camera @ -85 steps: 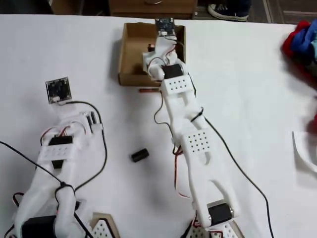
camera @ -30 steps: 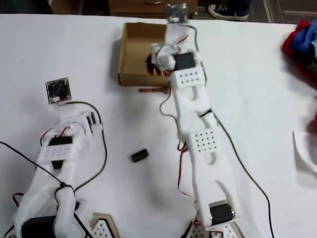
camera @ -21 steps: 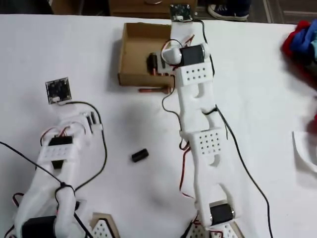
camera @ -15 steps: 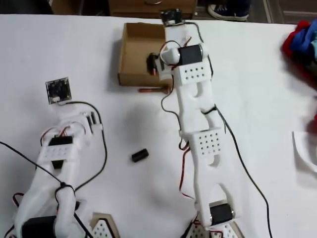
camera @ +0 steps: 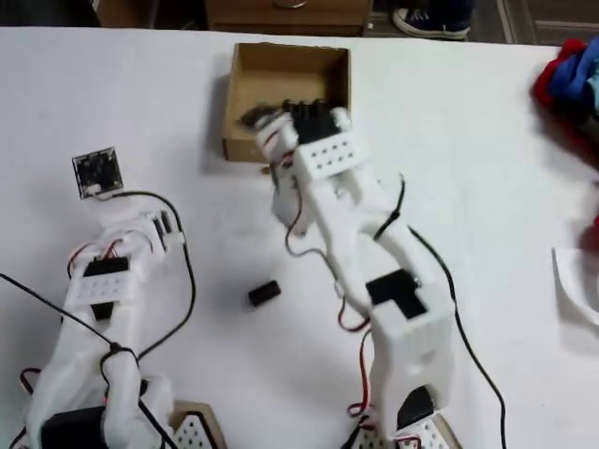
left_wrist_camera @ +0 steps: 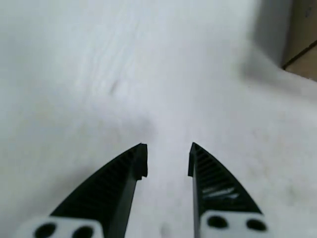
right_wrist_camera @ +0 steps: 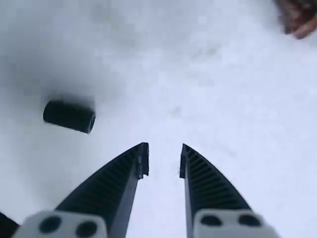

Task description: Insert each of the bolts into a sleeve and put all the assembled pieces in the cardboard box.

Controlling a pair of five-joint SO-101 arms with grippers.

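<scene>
A black sleeve (camera: 264, 293) lies on its side on the white table, also seen ahead of my right gripper (right_wrist_camera: 163, 161). That gripper is open with nothing between its fingers and hangs above the table. A copper-coloured bolt end (right_wrist_camera: 298, 20) shows farther off. The right arm's wrist (camera: 314, 140) sits over the front wall of the cardboard box (camera: 245, 84) and hides part of the box's inside. My left gripper (left_wrist_camera: 167, 161) is open and empty, low over bare table at the left (camera: 170, 226), with a corner of the box (left_wrist_camera: 303, 39) beyond it.
Red and blue cloth (camera: 566, 75) lies at the table's far right edge, and a white curved object (camera: 571, 285) sits lower on that side. Loose cables (camera: 192, 281) trail from the left arm near the sleeve. Open table lies between the two arms.
The right arm has pulled back from deep over the box to its front edge, leaving a black-and-copper piece inside; the arm now hides it. The left arm has shifted slightly left.
</scene>
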